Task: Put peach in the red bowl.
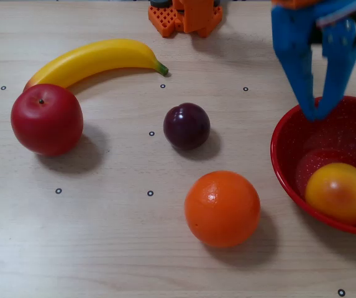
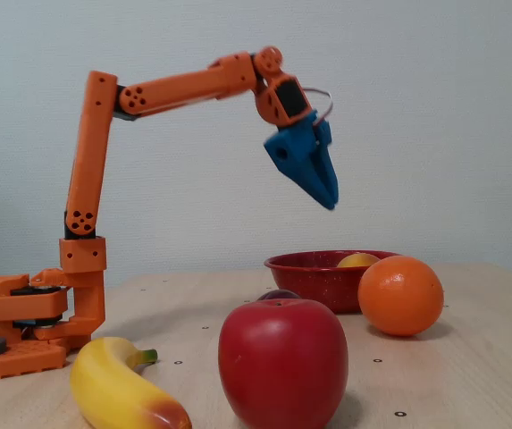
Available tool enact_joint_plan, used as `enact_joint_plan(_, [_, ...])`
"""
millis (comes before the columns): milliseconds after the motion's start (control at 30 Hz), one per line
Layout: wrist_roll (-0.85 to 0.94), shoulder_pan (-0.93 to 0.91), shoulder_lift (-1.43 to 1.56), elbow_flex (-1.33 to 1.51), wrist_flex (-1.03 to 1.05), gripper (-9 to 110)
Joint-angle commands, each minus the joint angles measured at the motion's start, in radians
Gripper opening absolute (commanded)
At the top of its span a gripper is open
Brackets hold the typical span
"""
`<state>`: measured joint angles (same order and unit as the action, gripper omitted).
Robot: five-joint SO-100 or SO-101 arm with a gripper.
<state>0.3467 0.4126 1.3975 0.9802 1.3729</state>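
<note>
The peach [image 1: 339, 192] lies inside the red bowl [image 1: 282, 172] at the right edge in a fixed view, toward its near side. In another fixed view only the peach's top [image 2: 358, 260] shows over the bowl's rim [image 2: 314, 271]. My blue gripper [image 1: 317, 113] hangs well above the bowl's far rim, apart from the peach. Its two fingertips meet and hold nothing. From the side, the gripper [image 2: 329, 201] points down and to the right, high over the bowl.
An orange [image 1: 222, 209] sits left of the bowl, a dark plum [image 1: 186, 126] behind it. A red apple [image 1: 46, 119] and a banana [image 1: 97, 59] lie at the left. The orange arm base [image 1: 184, 15] stands at the table's far edge.
</note>
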Motion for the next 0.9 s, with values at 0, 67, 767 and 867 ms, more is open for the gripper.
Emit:
enact_joint_plan(0, [-0.025,-0.035,0.166,-0.086,0.035,0])
enact_joint_plan(67, [-0.031,-0.048,0.19,-0.086,0.064,0])
enact_joint_plan(767, [-0.232,-0.282,0.828,0.368,0.057,0])
enact_joint_plan(867, [-0.241,-0.291,0.931,0.451,0.035,0])
